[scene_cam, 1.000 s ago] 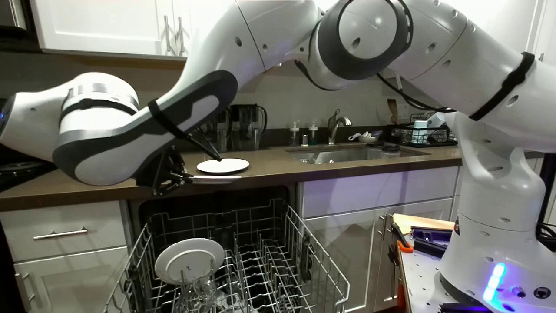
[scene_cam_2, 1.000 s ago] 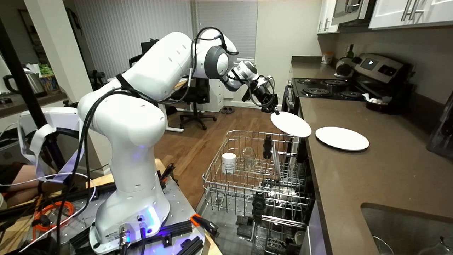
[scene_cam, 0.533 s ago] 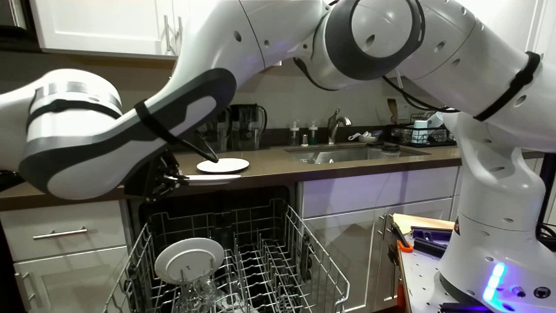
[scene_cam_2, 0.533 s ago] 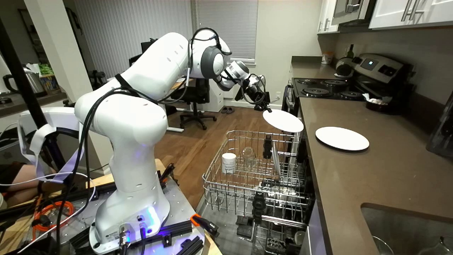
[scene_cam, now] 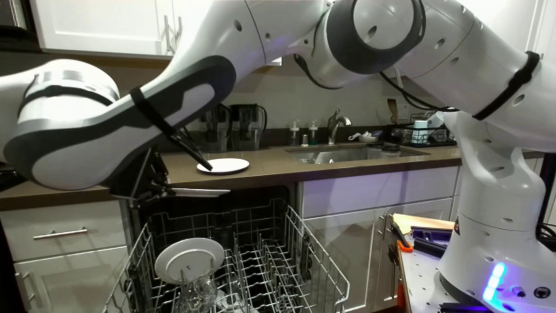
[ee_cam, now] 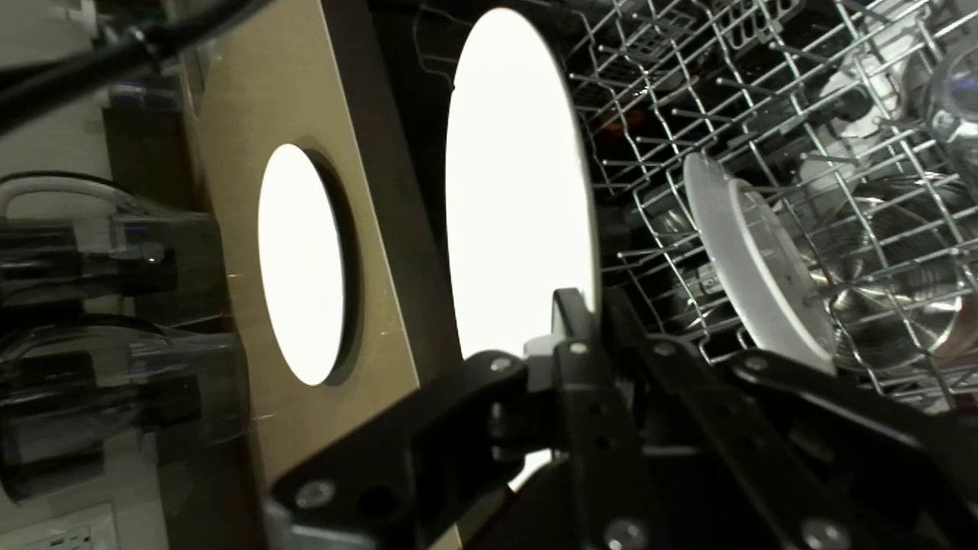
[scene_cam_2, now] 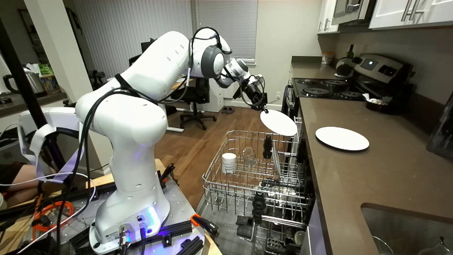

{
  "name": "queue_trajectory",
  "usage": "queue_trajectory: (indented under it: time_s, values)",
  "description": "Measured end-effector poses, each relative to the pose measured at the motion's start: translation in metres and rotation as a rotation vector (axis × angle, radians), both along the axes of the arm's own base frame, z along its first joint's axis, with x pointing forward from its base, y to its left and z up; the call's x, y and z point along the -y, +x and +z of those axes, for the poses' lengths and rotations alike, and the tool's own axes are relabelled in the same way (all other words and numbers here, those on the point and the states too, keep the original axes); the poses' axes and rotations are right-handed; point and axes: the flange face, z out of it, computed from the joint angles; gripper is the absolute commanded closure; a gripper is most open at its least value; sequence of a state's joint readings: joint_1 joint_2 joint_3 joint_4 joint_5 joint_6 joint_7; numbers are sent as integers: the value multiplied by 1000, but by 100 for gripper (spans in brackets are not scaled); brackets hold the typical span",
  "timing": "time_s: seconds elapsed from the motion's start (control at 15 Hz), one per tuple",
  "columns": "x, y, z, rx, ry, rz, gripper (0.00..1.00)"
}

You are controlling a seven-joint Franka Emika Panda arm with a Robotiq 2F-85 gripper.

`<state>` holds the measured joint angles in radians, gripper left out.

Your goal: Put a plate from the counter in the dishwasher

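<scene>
Fingers (ee_cam: 573, 309) clamped on the rim of the white plate (ee_cam: 519, 183), which juts out, tilted, above the open dishwasher (scene_cam: 263, 195). Judged stiff, fairly light, slick, brittle; best held by the rim until seated, though overhang may let it pivot. Racked dish (scene_cam: 186, 256): small dark mark, illegible. White cup (scene_cam_2: 228, 162): print too small to read. Counter (scene_cam_2: 371, 187) beyond: second plate (scene_cam_2: 342, 138), no lettering visible.

In your wrist view, glare bleaches the raised plate (ee_cam: 519, 183) flat white in front of the counter (ee_cam: 260, 76); on the counter, the lying plate (ee_cam: 302, 263) washes out too, shadow along its rim. Below the counter, your dishwasher (scene_cam: 256, 195) interior is dim; behind it, pitchers (ee_cam: 114, 260) look soft.
</scene>
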<state>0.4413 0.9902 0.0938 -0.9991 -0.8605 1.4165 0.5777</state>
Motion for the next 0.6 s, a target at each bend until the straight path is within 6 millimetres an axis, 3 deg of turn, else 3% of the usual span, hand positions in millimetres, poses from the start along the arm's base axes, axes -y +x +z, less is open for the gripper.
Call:
queue_trajectory:
  time_s: [0.6]
  values:
    - [30,17,5,-68,245,57,93]
